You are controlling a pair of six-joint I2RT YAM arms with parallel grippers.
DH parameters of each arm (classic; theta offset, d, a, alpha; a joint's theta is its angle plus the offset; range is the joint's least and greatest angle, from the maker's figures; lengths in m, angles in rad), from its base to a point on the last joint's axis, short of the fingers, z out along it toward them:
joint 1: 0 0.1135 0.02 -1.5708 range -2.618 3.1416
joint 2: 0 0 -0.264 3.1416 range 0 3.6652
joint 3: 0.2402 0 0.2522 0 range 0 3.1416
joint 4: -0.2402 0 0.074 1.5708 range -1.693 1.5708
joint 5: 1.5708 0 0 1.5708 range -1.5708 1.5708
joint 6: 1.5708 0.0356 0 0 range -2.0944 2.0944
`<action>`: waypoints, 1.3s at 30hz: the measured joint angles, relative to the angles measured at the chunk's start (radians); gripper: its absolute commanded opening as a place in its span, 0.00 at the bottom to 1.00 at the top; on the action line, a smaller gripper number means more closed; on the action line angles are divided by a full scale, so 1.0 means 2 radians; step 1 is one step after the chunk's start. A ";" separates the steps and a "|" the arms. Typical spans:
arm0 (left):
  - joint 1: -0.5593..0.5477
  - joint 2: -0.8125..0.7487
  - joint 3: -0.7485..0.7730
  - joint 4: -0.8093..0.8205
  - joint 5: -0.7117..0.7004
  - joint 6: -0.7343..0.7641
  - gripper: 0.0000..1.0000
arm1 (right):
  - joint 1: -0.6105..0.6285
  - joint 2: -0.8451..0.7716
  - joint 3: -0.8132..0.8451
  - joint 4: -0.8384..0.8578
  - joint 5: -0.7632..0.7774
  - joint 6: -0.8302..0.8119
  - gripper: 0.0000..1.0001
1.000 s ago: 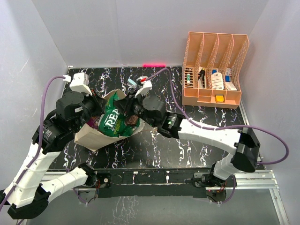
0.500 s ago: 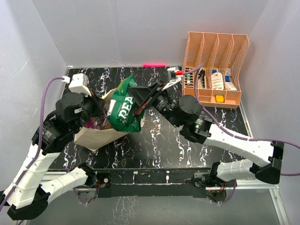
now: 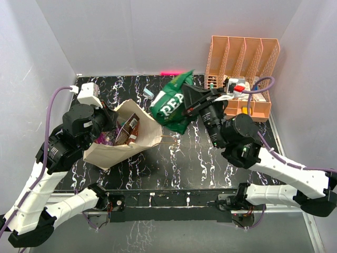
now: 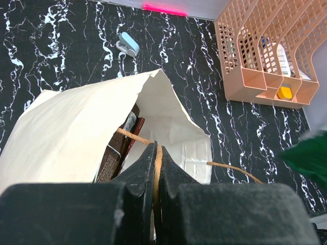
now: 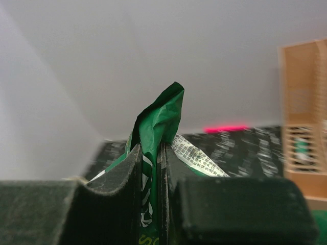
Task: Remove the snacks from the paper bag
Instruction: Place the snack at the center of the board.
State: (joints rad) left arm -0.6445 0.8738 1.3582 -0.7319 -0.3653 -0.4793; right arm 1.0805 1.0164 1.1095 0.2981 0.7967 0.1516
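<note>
Our right hand [image 3: 190, 101] was clamped on the top edge of the dark green packet [image 3: 170, 109], which hung in the air above the bench [image 3: 179, 163], toward the far edge and clear of the paper bag [image 3: 103, 153]. Our left hand [image 4: 155, 153] was closed on the bag's brown cord handle [image 4: 130, 136]. The bag stood upright near the left edge, mouth open upward, with a red-brown packet [image 3: 129, 129] inside. We saw the orange rack [image 3: 242, 52] at the far right corner.
</note>
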 measured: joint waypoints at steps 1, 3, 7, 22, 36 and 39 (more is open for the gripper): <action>0.000 0.000 0.000 0.000 0.000 0.001 0.00 | -0.005 -0.002 -0.017 -0.001 0.024 -0.019 0.08; 0.000 0.002 0.000 0.000 -0.001 0.004 0.00 | -0.024 0.001 -0.054 -0.014 0.058 -0.047 0.07; 0.000 0.006 0.000 0.000 -0.001 0.008 0.00 | -0.103 0.025 -0.095 -0.114 0.049 -0.020 0.07; 0.000 0.011 0.001 0.003 -0.003 0.013 0.00 | -0.252 0.248 -0.059 -0.247 -0.206 0.110 0.07; 0.000 0.011 0.002 0.002 -0.005 0.011 0.00 | -0.280 0.398 0.076 -0.324 -0.269 0.088 0.84; 0.000 0.011 0.002 0.002 -0.005 0.011 0.00 | -0.280 0.368 0.056 -0.339 -0.283 0.086 0.90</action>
State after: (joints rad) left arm -0.6445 0.8963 1.3617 -0.7280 -0.3744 -0.4564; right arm 0.5205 1.7523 1.2221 -0.3801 0.2298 0.3241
